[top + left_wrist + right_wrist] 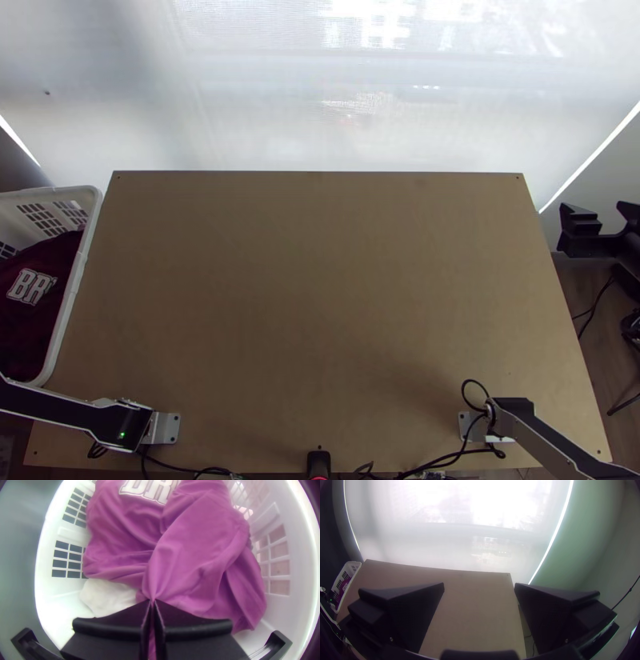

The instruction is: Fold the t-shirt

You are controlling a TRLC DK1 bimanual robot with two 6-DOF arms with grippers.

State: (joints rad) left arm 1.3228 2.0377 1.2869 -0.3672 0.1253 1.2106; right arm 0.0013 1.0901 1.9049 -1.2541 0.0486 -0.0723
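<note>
Top view: I have the worktop below me, with a pale sheet beyond its far edge. The white basket lies at the worktop's left edge, and the dark red t-shirt is bunched inside it, pale lettering facing up. My left arm crosses the near left corner and runs out of the picture's left side. My right arm slants out over the near right corner, and I see my right tool past the right edge, its two fingers spread apart. Black cables curl along the near edge.

Left wrist view: my left tool is closed on the t-shirt – a pinch of fabric is caught between the fingertips, with creases fanning out from it. I can't tell which part of the shirt that is. The rest lies rumpled in the basket, partly over a white cloth.

Right wrist view: my right tool is wide open and holding nothing. The worktop's far right corner shows between its fingers – well apart from the basket, which sits off by the left edge with some of the t-shirt visible inside.
</note>
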